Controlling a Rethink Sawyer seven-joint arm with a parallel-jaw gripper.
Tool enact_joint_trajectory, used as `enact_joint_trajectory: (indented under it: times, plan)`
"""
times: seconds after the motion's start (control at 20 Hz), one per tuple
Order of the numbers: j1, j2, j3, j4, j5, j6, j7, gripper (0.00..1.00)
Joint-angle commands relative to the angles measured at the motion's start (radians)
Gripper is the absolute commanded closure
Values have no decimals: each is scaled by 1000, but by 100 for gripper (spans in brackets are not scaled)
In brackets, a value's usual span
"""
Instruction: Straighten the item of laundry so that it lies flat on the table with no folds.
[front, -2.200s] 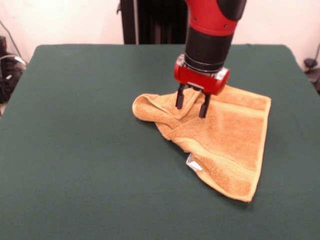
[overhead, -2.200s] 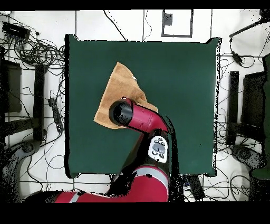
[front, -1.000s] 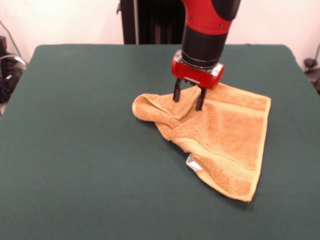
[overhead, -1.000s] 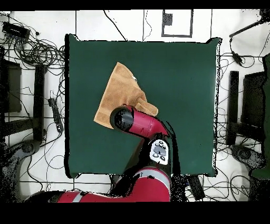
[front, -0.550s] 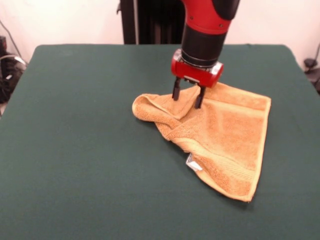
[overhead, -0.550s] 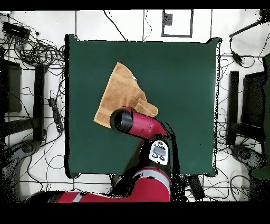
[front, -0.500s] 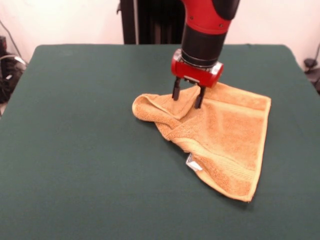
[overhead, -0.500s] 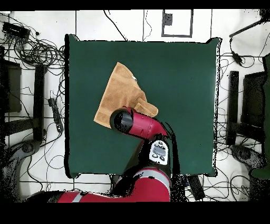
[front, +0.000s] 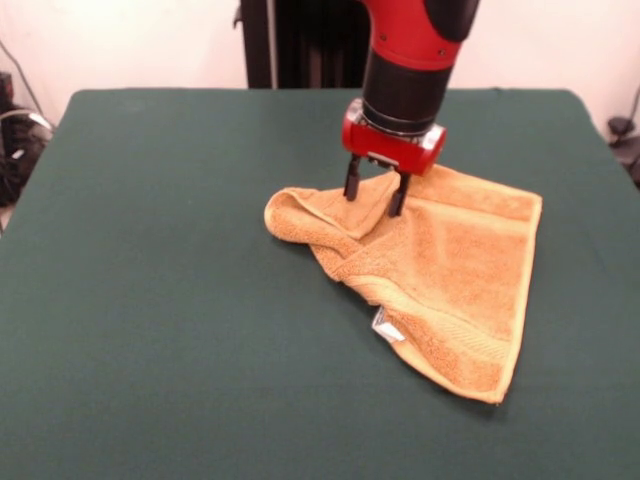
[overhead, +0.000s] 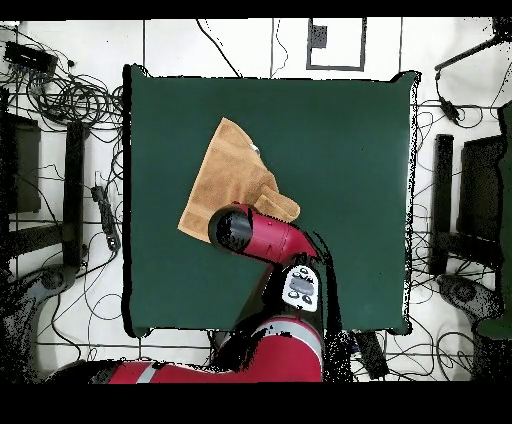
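The orange-yellow towel (front: 450, 270) lies on the dark green table (front: 170, 300), right of the middle in the front view. Its left part is folded over into a bunched, rolled flap (front: 300, 215). A small white tag (front: 383, 323) sticks out at its near edge. My gripper (front: 374, 200) is open, with its two black fingers pointing down, one on each side of a raised fold at the towel's far edge. In the overhead view the towel (overhead: 225, 170) shows left of centre and the arm (overhead: 260, 235) covers its lower edge and the gripper.
Cables and equipment lie on the floor around the table (overhead: 350, 150) in the overhead view. A dark stand (front: 300, 45) rises behind the table's far edge.
Over the last two seconds the gripper moved a little toward the towel's far edge and to the left. In the last half second nothing has visibly moved.
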Motion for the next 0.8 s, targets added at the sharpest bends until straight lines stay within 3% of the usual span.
enact_joint_trajectory:
  times: [0.05,0.8]
  plan:
    - [19,70,126,51,-37,-58,123,0]
    - [-12,132,146,12,-59,-91,100,0]
